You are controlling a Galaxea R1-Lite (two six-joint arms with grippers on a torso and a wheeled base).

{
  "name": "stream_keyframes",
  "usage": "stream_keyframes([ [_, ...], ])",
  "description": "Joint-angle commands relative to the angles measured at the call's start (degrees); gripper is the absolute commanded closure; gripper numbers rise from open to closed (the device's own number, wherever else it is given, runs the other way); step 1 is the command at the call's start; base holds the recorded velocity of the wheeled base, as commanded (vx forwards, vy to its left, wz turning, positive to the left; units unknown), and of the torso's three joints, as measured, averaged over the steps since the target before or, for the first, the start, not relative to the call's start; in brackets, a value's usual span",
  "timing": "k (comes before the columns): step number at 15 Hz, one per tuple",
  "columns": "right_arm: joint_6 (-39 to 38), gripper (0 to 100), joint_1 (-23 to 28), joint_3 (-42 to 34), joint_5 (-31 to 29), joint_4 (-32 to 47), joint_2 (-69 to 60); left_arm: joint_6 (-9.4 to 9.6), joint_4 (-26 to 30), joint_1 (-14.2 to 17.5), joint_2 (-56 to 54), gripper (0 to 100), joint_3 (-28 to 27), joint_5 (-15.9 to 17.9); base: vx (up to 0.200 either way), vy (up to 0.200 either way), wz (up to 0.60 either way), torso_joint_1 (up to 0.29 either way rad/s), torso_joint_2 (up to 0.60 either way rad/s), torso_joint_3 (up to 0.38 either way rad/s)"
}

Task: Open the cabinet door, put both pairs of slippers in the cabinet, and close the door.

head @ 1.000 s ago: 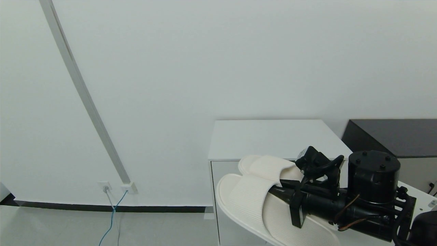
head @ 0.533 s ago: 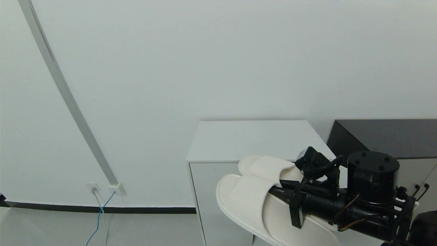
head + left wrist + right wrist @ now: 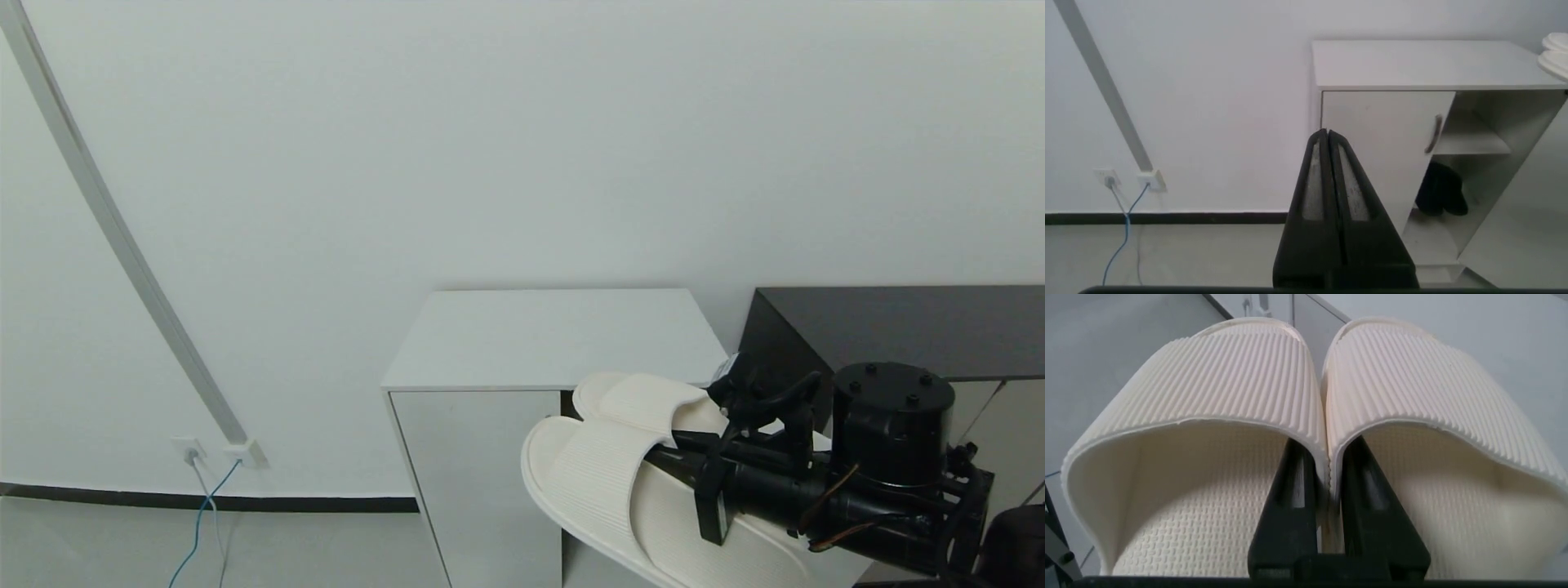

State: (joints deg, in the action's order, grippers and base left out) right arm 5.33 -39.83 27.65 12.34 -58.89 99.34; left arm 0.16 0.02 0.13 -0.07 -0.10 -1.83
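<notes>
The white slippers (image 3: 604,474) are held off the floor, side by side in front of the white cabinet (image 3: 539,335), with their toes pointing away from the right gripper (image 3: 1328,494). Its fingers (image 3: 1290,498) sit one inside each slipper and pinch the two inner walls together. The cabinet's right half stands open, showing a shelf (image 3: 1470,145) and a dark pair (image 3: 1441,189) low inside. Its left door (image 3: 1384,147) is closed. The left gripper (image 3: 1328,192) hangs well apart from the cabinet, its fingers pressed together on nothing. A dark cupboard (image 3: 898,318) stands just beside the cabinet's right side. Wall sockets (image 3: 216,452) with a blue cable (image 3: 200,523) sit low on the wall.
</notes>
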Motion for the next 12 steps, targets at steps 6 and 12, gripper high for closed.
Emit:
stream_keyframes([
  [6,0.0,100,0.5,-0.5,0.1,0.0,0.6,0.02,0.0,0.0,0.1,100,0.0,-0.1,0.0,0.0,0.0,0.0,0.0,0.0],
  [12,0.0,100,0.5,-0.5,0.1,-0.1,0.9,0.02,0.0,0.0,0.1,100,0.0,-0.1,0.0,0.0,0.0,0.0,0.0,0.0],
])
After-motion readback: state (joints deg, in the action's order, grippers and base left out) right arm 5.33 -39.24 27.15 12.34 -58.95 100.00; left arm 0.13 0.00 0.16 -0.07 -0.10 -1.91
